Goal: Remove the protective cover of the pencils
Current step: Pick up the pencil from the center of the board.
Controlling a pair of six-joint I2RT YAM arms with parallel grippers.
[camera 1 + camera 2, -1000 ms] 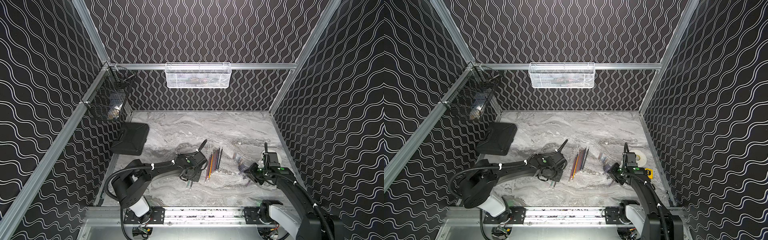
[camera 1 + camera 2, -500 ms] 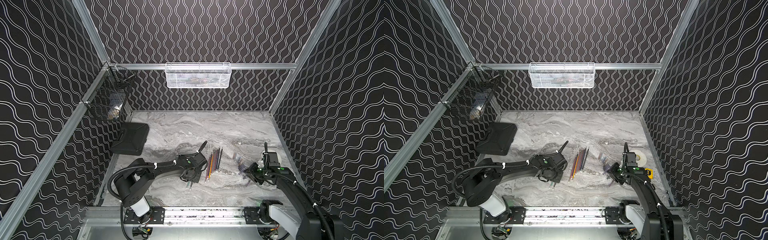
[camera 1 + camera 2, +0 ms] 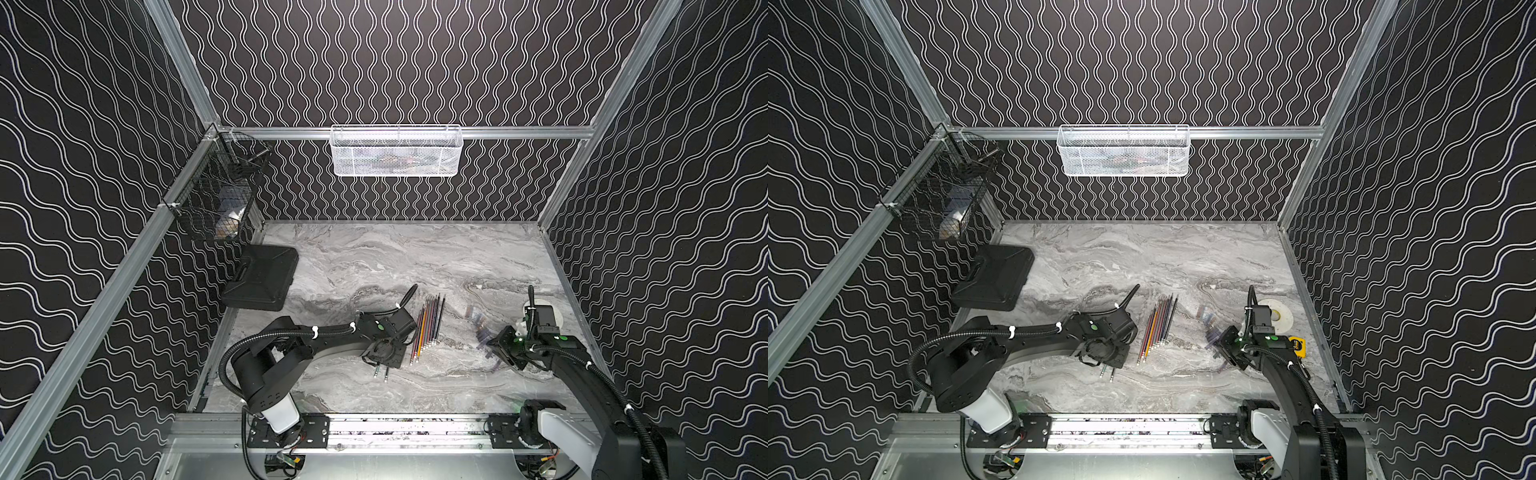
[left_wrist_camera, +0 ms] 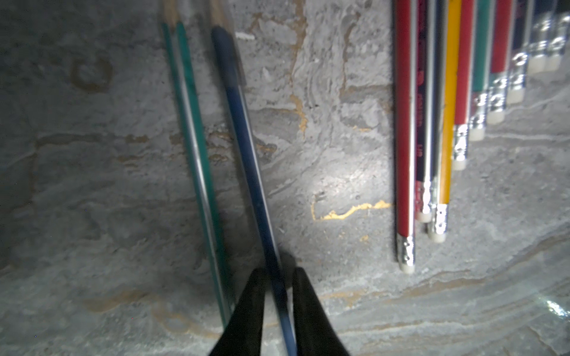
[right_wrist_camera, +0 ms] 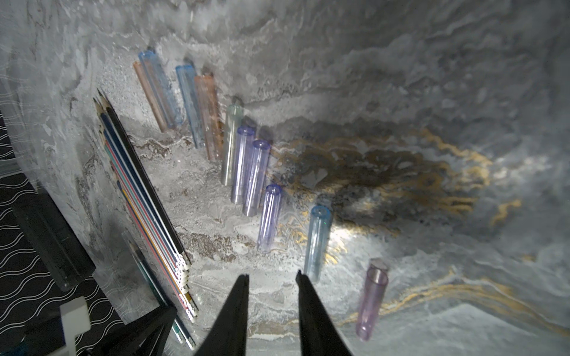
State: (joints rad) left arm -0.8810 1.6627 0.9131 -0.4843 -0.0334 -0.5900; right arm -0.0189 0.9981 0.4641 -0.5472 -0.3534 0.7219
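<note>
A row of bare pencils [image 3: 428, 328] [image 3: 1158, 328] [image 4: 450, 92] [image 5: 145, 191] lies mid-table, eraser ends toward me. Left of it lie a green pencil [image 4: 197, 154] and a blue pencil [image 4: 246, 145], both blurred, with what look like clear covers on their far tips. My left gripper [image 4: 279, 271] [image 3: 386, 353] is low over these two, its fingers closed in on either side of the blue pencil. Several loose translucent covers [image 5: 246, 172] [image 3: 478, 324] lie right of the row. My right gripper [image 5: 271, 277] [image 3: 496, 351] hovers open beside a blue cover [image 5: 316, 243], holding nothing.
A black case [image 3: 262, 278] sits at the back left. A white mesh basket [image 3: 395, 151] hangs on the back wall and a black wire basket [image 3: 216, 195] on the left wall. A tape roll [image 3: 1277, 316] and a yellow tape measure [image 3: 1298, 345] lie behind my right arm.
My left gripper's fingers have drawn closer together around the blue pencil. Both arms have stayed almost where they were.
</note>
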